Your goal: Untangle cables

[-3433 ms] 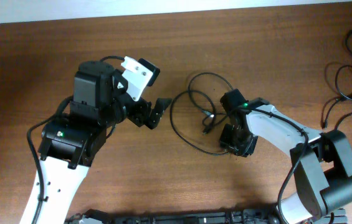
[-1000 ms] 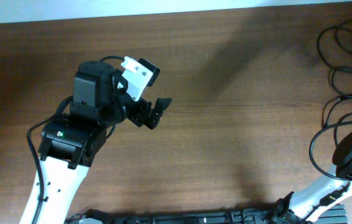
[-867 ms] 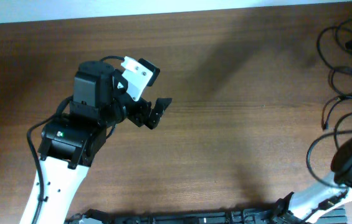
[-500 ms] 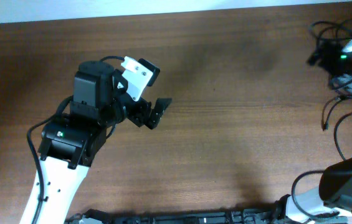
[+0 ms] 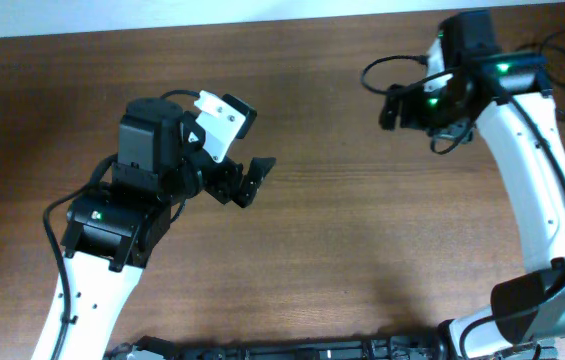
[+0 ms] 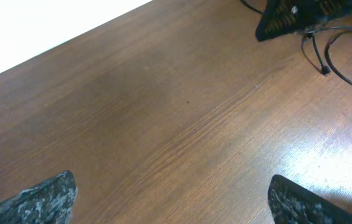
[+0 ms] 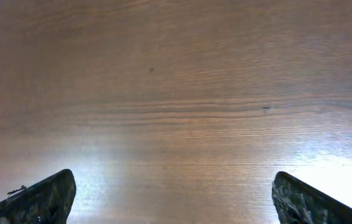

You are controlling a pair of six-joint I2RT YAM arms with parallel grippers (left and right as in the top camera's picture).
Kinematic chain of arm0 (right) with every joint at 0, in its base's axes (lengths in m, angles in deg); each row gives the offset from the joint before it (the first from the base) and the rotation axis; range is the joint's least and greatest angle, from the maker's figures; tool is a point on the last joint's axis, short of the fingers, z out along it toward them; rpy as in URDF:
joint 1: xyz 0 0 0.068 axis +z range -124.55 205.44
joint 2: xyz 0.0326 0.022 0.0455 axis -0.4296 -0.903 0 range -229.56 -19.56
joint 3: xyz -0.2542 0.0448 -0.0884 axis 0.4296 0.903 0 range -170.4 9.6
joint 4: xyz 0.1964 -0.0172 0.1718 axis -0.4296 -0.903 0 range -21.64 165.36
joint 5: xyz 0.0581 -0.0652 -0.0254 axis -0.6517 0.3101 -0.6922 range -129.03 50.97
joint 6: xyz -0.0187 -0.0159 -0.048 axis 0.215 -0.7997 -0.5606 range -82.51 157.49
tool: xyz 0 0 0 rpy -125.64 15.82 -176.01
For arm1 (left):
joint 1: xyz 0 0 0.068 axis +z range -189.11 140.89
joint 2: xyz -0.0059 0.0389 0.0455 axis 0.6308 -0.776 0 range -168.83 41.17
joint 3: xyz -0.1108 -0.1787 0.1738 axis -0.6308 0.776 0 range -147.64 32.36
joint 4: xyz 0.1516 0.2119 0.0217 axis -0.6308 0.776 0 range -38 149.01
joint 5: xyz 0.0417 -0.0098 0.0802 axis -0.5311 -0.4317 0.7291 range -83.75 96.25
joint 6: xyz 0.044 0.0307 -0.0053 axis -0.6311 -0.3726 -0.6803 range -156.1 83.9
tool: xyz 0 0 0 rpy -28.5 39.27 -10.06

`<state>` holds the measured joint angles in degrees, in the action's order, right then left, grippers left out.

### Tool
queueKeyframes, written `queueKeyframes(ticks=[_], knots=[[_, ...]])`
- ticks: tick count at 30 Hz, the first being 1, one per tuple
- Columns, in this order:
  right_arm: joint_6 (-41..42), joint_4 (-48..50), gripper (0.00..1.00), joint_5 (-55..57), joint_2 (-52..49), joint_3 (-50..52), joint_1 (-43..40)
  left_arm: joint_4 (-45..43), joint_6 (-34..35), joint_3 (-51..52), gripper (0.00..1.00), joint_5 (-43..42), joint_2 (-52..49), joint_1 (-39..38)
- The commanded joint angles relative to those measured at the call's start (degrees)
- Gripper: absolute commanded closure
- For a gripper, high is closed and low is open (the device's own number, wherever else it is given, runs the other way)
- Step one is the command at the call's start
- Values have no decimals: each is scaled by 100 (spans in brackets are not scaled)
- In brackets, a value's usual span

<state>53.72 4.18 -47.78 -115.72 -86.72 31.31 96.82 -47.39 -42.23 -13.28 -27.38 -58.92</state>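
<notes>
1. Standing wide apart, the fingers of the right tool (image 5: 394, 104) hold nothing. The right wrist view shows only bare wood between them.
2. The left tool (image 5: 250, 182) is equally wide and empty. It hangs over the surface (image 5: 362, 250) left of centre, well apart from the cords.
3. The cables (image 5: 562, 42) lie mostly at the far right edge of the surface, behind the right arm. In the left wrist view one thin cord with a plug (image 6: 324, 70) shows just beside the right tool. It lies flat on the surface.
4. Judged step: drawing the empty right tool back after putting a cord with the others at the right. Should a cord still need separating:
   - Lower the right tool over a single strand close to its plug, not over a crossing of loops.
   - Close only when one cord sits between the fingers.
   - Draw the cord slowly toward the bare middle of the surface.
   - Bring the left tool nearer to pin the remaining bunch, so the whole bundle is not dragged along.
5. Appearance: the cables are thin, black and limp, lying in loose overlapping loops, with small connector plugs at the ends. No tight knot can be made out at this size.
</notes>
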Motion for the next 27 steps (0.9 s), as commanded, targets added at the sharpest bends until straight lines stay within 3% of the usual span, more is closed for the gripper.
queueKeyframes(ticks=[1, 27], knots=[[-59, 2, 1, -28, 118, -50, 291, -13, 33, -42, 1, -79, 76, 9], [-59, 2, 1, -26, 118, -50, 382, -13, 33, -42, 1, -79, 76, 9]])
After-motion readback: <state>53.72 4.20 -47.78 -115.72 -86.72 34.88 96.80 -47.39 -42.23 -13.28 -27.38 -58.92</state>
